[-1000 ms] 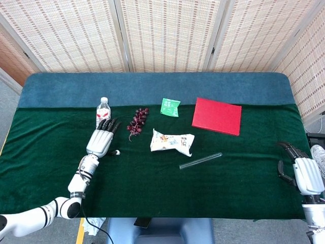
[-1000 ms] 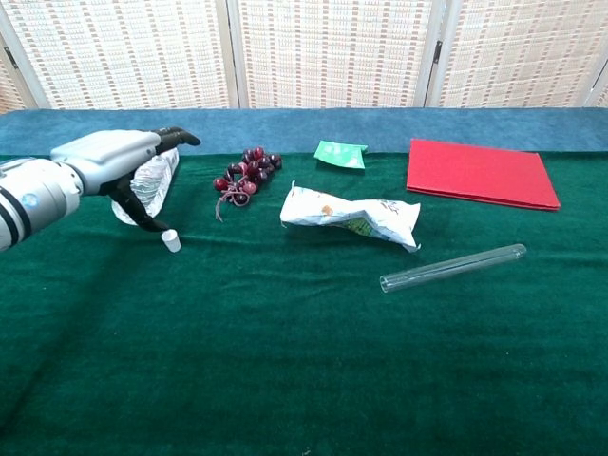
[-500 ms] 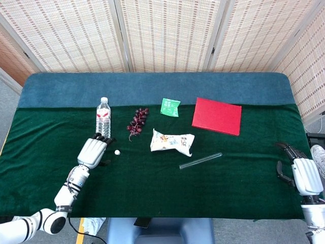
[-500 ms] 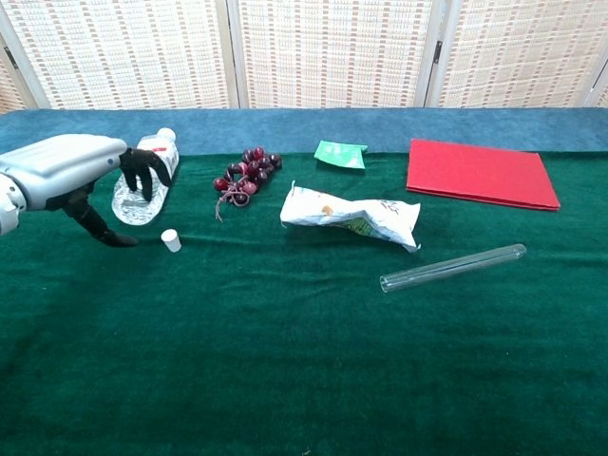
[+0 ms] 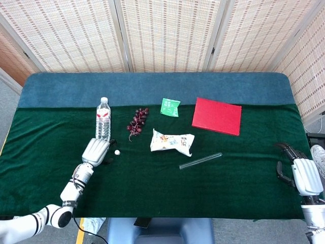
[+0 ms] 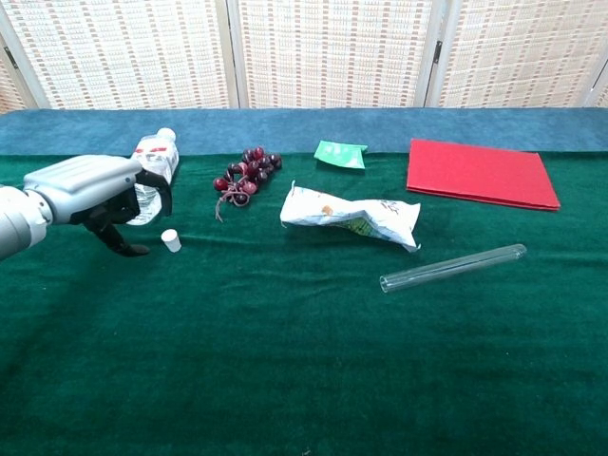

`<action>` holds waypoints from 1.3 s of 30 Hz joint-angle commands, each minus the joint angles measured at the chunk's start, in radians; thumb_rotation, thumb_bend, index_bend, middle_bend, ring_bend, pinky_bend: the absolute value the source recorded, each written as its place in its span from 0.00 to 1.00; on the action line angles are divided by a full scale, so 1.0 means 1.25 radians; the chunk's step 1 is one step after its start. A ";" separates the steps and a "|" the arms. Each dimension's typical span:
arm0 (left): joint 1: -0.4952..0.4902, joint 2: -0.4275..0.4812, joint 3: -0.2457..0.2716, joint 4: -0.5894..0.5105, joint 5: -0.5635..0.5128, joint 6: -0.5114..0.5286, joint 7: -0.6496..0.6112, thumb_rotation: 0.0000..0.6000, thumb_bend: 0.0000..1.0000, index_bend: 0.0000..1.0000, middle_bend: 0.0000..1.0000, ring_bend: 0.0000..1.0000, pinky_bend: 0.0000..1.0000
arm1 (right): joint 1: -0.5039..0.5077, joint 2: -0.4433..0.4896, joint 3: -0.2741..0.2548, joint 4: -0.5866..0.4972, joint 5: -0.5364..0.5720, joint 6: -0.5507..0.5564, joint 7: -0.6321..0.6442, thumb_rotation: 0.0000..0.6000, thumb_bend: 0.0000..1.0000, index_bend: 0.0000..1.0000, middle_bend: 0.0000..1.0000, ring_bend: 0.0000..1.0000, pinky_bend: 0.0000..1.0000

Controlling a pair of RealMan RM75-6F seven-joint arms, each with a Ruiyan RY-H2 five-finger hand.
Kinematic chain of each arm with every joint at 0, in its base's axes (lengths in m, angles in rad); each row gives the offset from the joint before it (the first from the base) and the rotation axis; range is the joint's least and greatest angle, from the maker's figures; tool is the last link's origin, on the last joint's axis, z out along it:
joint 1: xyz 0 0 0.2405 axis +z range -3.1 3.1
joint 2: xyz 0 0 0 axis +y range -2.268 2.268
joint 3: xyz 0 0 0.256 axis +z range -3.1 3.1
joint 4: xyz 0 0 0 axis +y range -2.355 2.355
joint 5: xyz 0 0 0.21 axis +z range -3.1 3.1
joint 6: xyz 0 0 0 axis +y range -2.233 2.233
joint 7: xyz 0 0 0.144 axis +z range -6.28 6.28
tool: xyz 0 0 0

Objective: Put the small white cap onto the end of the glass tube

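The small white cap (image 5: 117, 152) (image 6: 171, 240) stands on the green cloth, left of centre. My left hand (image 5: 96, 151) (image 6: 95, 185) hovers just left of it, holding nothing. Its dark fingers bend downward and its thumb reaches to the cloth a little short of the cap. The glass tube (image 5: 200, 160) (image 6: 454, 268) lies at a slant on the cloth right of centre, far from the cap, with its open end toward the near left. My right hand (image 5: 299, 173) rests at the table's right edge, fingers apart and empty; only the head view shows it.
A water bottle (image 5: 103, 119) (image 6: 152, 176) lies right behind my left hand. Purple grapes (image 5: 137, 122) (image 6: 245, 176), a snack bag (image 5: 172, 142) (image 6: 350, 216), a green packet (image 5: 170, 107) (image 6: 340, 154) and a red book (image 5: 217, 116) (image 6: 480, 174) lie further back.
My left hand pulled back from over the cap toward the near left, then edged right again, and its fingers bent down. The cap, the tube and the right hand stayed put.
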 commanded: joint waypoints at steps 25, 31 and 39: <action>-0.021 -0.070 -0.013 0.089 -0.002 -0.025 -0.043 1.00 0.34 0.53 1.00 0.88 0.87 | 0.002 -0.001 0.000 0.002 0.006 -0.010 -0.002 1.00 0.70 0.22 0.24 0.33 0.28; -0.022 -0.069 -0.013 0.092 -0.008 -0.034 -0.039 1.00 0.35 0.53 1.00 0.87 0.87 | 0.003 0.000 0.002 0.001 0.008 -0.012 -0.005 1.00 0.70 0.22 0.24 0.33 0.28; -0.025 -0.067 -0.015 0.091 -0.012 -0.040 -0.035 1.00 0.41 0.53 1.00 0.87 0.86 | 0.005 -0.001 0.002 0.002 0.010 -0.017 -0.007 1.00 0.70 0.22 0.24 0.33 0.28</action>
